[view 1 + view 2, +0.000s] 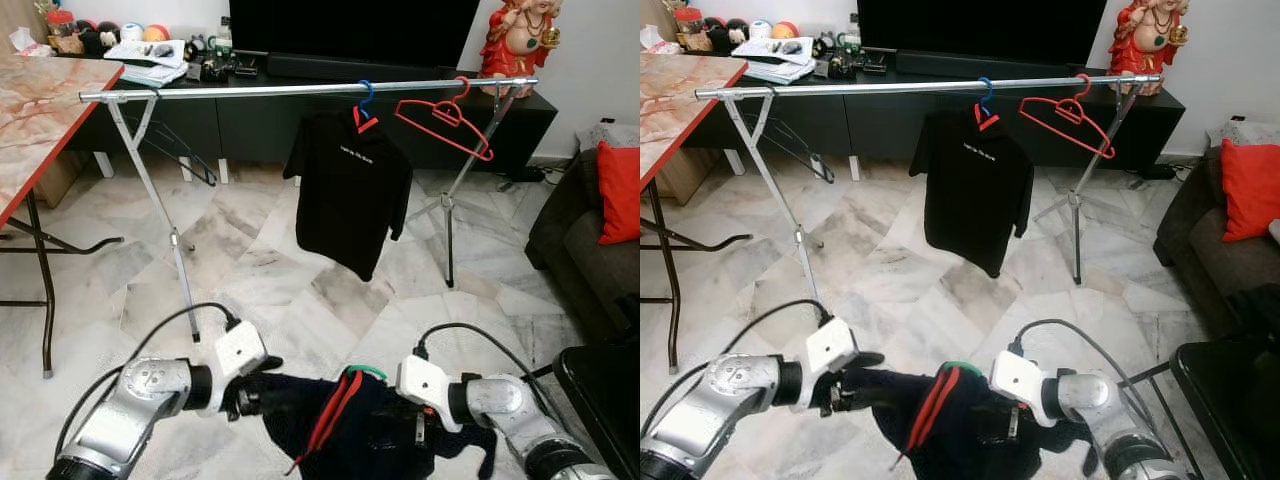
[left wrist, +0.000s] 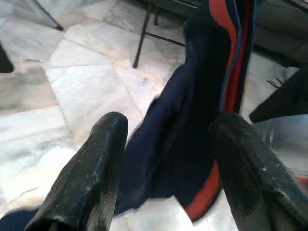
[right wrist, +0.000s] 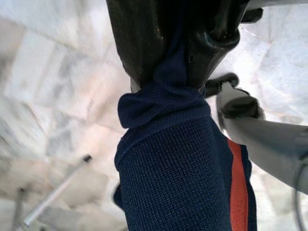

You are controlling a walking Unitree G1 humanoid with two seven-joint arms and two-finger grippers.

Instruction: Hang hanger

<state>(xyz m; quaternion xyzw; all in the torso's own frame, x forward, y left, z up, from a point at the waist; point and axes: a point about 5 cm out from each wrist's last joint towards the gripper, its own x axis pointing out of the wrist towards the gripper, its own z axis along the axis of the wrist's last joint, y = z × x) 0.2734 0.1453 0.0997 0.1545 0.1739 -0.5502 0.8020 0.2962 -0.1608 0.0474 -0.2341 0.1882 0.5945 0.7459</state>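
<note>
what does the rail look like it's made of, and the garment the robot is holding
Rail: likely metal tubing, with a shiny silvery finish and bright glints. Garment: navy knit fabric with a visible mesh weave and red stripes, bunching softly where the right pincer pinches it.

A pale marble-tiled floor (image 1: 280, 270) is seen throughout. A long black cabinet (image 1: 250, 110) is set against the white wall (image 1: 590, 60), with a dark screen (image 1: 350, 25) above it. A red-edged table (image 1: 40, 110) is placed opposite a dark sofa (image 1: 575, 240) bearing a red cushion (image 1: 620, 190).
</note>
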